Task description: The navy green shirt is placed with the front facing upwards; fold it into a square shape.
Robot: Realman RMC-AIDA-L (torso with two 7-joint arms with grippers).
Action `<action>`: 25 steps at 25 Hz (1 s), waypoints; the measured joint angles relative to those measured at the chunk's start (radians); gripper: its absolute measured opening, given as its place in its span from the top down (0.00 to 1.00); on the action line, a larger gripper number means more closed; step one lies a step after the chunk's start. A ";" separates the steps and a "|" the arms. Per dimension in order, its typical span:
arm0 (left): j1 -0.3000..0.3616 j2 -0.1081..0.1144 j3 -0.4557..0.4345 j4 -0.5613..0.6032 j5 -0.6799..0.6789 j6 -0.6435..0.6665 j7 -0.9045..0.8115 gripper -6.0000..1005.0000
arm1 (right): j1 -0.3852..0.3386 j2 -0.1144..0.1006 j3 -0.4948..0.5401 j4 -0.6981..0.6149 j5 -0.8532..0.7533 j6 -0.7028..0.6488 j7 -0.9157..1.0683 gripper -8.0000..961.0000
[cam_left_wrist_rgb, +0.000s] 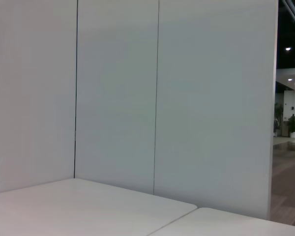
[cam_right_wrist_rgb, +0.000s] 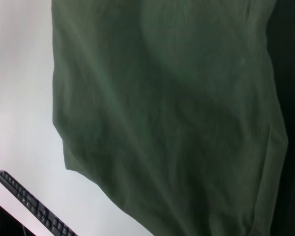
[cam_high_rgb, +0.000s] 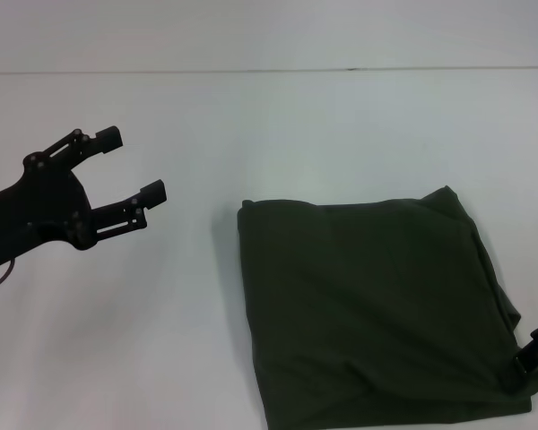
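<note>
The navy green shirt (cam_high_rgb: 377, 309) lies folded into a rough square on the white table (cam_high_rgb: 161, 358), right of centre. No lettering shows on it. In the right wrist view the shirt (cam_right_wrist_rgb: 177, 113) fills most of the picture from close up. My left gripper (cam_high_rgb: 133, 165) hovers open over bare table to the left of the shirt, well apart from it. Only a small black part of my right gripper (cam_high_rgb: 536, 356) shows at the shirt's near right corner, at the edge of the head view.
The table's far edge (cam_high_rgb: 269, 71) meets a pale wall. White wall panels (cam_left_wrist_rgb: 118, 98) fill the left wrist view. A black keyboard (cam_right_wrist_rgb: 34, 206) lies beyond the table's edge in the right wrist view.
</note>
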 joint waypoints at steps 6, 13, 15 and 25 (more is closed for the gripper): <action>0.004 -0.001 0.000 -0.002 0.002 0.000 0.000 0.07 | -0.001 0.000 -0.012 0.001 -0.001 0.004 -0.012 0.88; 0.008 -0.001 -0.004 -0.002 0.006 -0.001 0.000 0.07 | -0.006 -0.006 -0.013 -0.012 -0.001 -0.024 -0.029 0.82; 0.008 -0.001 -0.004 -0.003 0.007 -0.002 0.000 0.07 | -0.006 -0.013 -0.010 -0.013 -0.001 -0.029 -0.032 0.80; 0.006 -0.001 -0.001 -0.003 0.008 -0.002 0.000 0.07 | -0.008 -0.058 0.060 -0.079 0.005 -0.064 -0.069 0.38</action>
